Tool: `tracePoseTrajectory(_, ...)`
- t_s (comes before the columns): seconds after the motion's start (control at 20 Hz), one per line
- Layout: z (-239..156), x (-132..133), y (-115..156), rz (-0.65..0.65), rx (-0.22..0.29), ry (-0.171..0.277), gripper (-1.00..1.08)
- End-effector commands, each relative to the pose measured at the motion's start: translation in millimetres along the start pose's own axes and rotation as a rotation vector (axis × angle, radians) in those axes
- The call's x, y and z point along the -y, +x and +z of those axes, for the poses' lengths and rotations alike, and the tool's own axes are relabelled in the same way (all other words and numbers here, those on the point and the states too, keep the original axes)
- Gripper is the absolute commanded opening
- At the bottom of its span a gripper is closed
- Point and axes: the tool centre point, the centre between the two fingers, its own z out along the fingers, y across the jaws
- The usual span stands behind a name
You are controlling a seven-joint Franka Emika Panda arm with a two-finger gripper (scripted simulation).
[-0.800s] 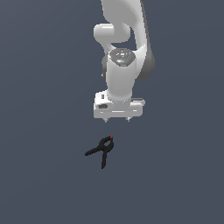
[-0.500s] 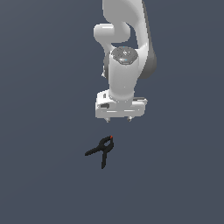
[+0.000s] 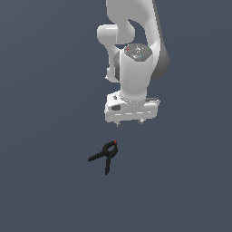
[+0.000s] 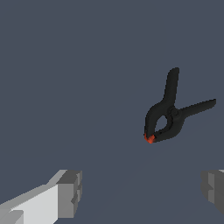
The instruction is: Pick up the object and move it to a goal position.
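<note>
Hovering above the clamp [image 3: 107,156], your tool [image 3: 129,123] has noticeably shifted in the last moment; fingers [image 4: 70,193] spread apart, nothing held, descent not yet begun.

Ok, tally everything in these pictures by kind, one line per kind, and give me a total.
Black spring clamp with a red tip: 1
Robot arm, white: 1
Claw, open, above the clamp and not touching it: 1
Total: 3
</note>
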Motion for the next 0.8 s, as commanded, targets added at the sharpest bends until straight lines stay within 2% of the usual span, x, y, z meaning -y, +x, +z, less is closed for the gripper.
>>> tracePoseTrajectory(0.0, 1.4, -1.4, 0.8, 0.009, 0.001, 0.0, 1.0)
tracePoseTrajectory(0.4, 18.8, -16.8, 11.7, 0.119, 0.01, 0.003, 1.0)
tracePoseTrajectory(0.75, 51.3, -45.1, 27.7, 0.31, 0.026, 0.002, 1.0)
